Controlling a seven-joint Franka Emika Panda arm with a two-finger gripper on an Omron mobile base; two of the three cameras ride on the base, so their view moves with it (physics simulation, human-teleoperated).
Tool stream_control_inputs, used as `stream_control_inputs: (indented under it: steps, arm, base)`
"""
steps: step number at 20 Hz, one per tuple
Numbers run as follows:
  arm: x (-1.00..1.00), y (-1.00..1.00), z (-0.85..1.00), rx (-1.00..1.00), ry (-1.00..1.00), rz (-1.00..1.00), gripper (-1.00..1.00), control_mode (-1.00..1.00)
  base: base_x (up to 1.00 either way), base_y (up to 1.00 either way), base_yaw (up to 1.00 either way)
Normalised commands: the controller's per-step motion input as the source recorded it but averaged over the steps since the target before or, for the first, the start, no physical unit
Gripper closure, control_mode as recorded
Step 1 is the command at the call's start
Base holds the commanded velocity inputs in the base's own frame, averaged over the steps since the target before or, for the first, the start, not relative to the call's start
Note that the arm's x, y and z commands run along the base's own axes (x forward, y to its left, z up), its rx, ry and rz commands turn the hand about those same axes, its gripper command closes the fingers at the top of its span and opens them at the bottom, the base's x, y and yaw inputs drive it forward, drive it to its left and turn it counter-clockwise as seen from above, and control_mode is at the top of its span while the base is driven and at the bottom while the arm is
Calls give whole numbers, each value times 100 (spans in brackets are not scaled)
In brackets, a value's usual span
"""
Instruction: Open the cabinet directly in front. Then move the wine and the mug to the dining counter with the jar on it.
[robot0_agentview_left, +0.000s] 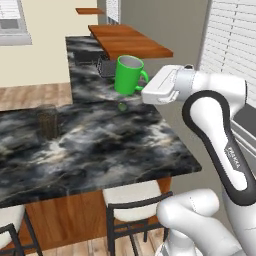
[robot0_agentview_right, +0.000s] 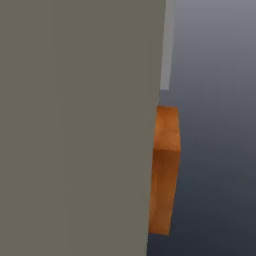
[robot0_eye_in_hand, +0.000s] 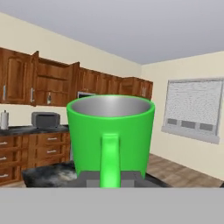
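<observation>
The bright green mug hangs a little above the black marble dining counter, over its far right part, with a small green reflection on the slab below it. My gripper reaches in from the right and is shut on the mug at its loop handle. In the hand view the mug stands close, handle toward the camera, with my gripper at the handle's base. The dark ribbed jar stands on the counter's left part. Far behind, the cabinet has both doors swung open. The wine is out of view.
A dark grey boxy thing sits behind the mug. A wooden tabletop lies beyond the counter. Pale-seated stools stand under the near edge. Window blinds are at right. A grey wall with a wooden edge is close.
</observation>
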Motion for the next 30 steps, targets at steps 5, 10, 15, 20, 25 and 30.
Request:
stream_control_inputs:
  steps: [5, 10, 15, 20, 25, 30]
  arm:
    - [0, 0, 0, 0, 0, 0, 100, 100]
    - [0, 0, 0, 0, 0, 0, 100, 100]
    - [0, 0, 0, 0, 0, 0, 100, 100]
    - [0, 0, 0, 0, 0, 0, 100, 100]
    - [0, 0, 0, 0, 0, 0, 100, 100]
    - [0, 0, 0, 0, 0, 0, 100, 100]
  base:
    - [53, 100, -23]
    - [-13, 98, -13]
    - [-66, 61, 5]
    - [4, 17, 0]
    - [34, 100, -7]
    - [72, 72, -11]
